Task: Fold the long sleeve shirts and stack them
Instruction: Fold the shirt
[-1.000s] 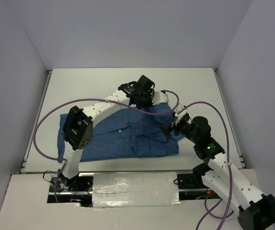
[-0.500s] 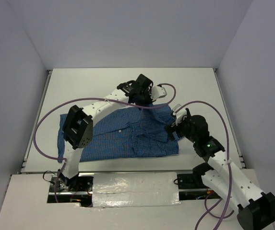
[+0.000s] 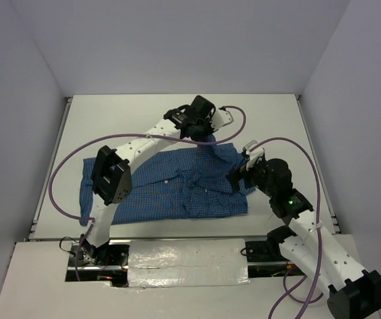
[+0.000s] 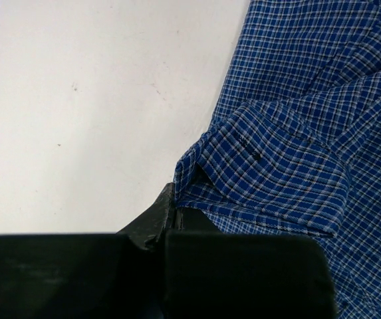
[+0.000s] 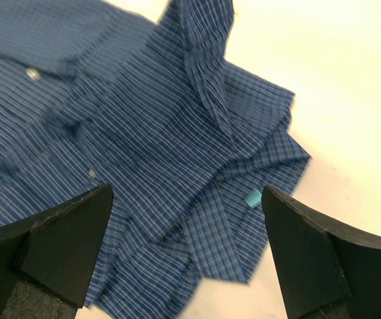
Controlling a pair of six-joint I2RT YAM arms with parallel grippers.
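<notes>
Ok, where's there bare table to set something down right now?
Widest bare table is the far strip between the shirt and the back wall. Crowded: the shirt's right end, where the left gripper pinches it and the open right gripper hovers.

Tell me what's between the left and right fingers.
Only shirt cloth. In the top view the shirt spans the stretch from the left gripper to the right gripper; nothing else shows there.

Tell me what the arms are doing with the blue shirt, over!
Left gripper: jaws shut on far edge of shirt. Right gripper: jaws open above its right side. Shirt rumpled on table, not folded. Nothing in the way.
</notes>
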